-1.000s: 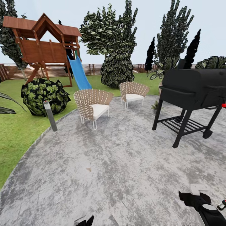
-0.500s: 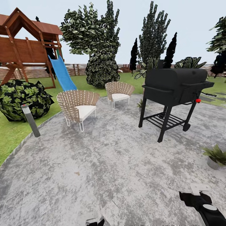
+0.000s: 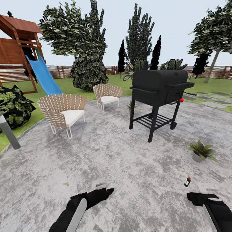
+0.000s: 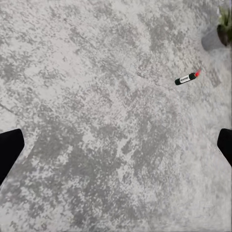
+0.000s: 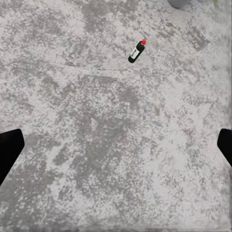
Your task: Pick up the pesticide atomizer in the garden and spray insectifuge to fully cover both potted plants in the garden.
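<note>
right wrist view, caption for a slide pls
Open right gripper above grey patio, atomizer standing ahead, untouched.

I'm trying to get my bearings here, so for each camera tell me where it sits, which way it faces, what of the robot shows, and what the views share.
Head view: on the head, facing forward and down over the grey stone patio, black barrel grill and two wicker chairs; both dark arms show low.
Left wrist view: near the left gripper, looking down at the patio; dark fingertips at the edges.
Right wrist view: near the right gripper, likewise facing down.
Shared: the small dark bottle with a red tip appears in all three.
</note>
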